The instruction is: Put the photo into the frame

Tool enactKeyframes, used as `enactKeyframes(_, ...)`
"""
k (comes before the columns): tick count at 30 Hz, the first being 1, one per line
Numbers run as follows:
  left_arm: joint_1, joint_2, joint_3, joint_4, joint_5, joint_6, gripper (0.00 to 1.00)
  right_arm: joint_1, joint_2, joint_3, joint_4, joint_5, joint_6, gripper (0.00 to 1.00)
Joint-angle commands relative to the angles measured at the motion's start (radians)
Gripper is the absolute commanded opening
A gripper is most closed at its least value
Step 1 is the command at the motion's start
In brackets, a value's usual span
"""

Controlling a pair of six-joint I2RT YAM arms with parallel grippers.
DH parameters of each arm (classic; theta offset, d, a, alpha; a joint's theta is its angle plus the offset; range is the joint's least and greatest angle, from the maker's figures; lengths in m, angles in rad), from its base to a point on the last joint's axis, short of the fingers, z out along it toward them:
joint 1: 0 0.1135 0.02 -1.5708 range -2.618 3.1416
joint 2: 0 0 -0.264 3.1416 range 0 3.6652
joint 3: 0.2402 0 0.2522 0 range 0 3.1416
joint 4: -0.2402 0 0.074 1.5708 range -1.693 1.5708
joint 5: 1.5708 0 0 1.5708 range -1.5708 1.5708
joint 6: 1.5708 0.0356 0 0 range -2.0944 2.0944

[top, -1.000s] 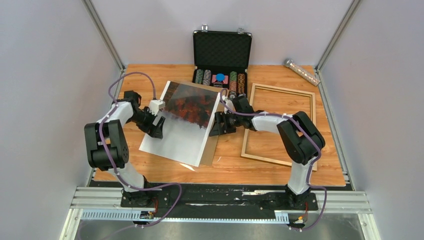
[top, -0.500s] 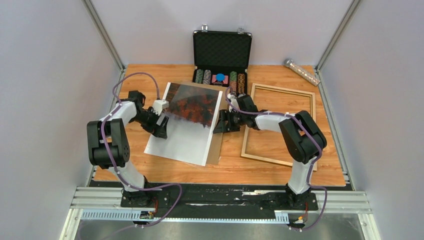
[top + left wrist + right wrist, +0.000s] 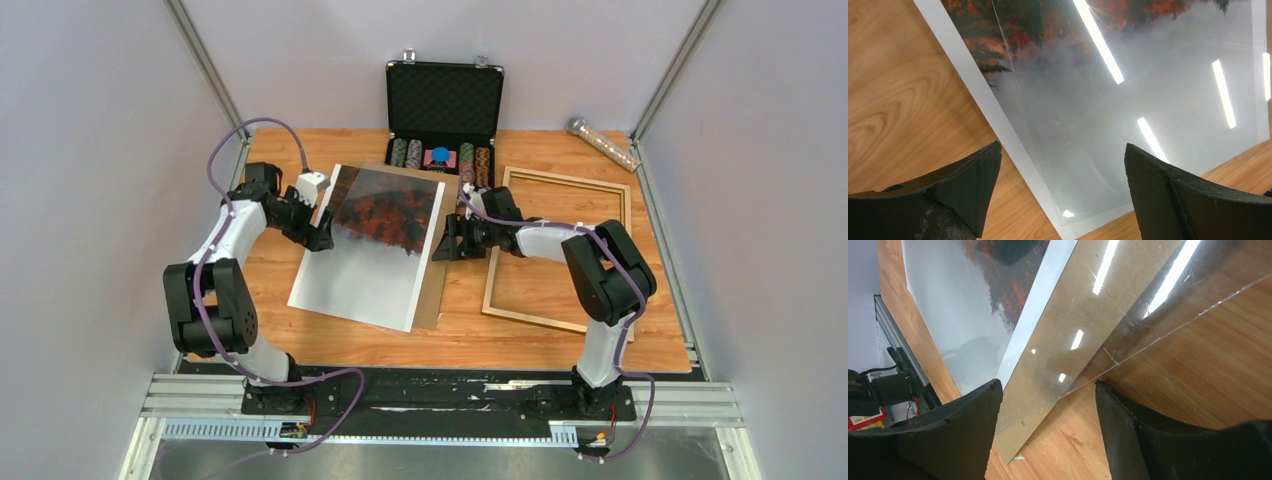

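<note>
Bench [image 3: 330,345] is bearing the photo [image 3: 365,270] centrally, unframed; the frame [image 3: 497,288] is lying empty near the right edge; left pincer [image 3: 322,238] and right pincer [image 3: 448,246] are flanking it, released.

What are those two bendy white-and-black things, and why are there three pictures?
They are two robot arms mounted in front of a wooden table. The big picture looks down from above. The other two come from little cameras on the wrists, so you see each hand's black fingers up close. On the table lie the photo of red trees, resting on a brown board, a wooden frame, a black case of chips and a shiny tube. The left hand and the right hand are both open and hold nothing.
</note>
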Motion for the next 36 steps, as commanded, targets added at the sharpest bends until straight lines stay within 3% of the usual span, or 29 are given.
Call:
enactKeyframes(1,-0.008,0.025,0.079,0.064,0.068,-0.081,1.0,-0.006,-0.02,0.004,0.043,0.017,-0.011,0.71)
enactKeyframes(15,-0.074,0.239,0.173,0.178,0.097,-0.195,1.0,-0.032,-0.003,0.028,0.046,-0.02,0.018,0.71)
enactKeyframes(28,-0.087,0.293,0.186,0.214,0.053,-0.204,1.0,-0.032,0.02,0.042,0.049,-0.048,0.024,0.71)
enactKeyframes(36,-0.127,0.306,0.163,0.175,0.125,-0.185,1.0,-0.031,0.027,0.054,0.056,-0.067,0.028,0.71)
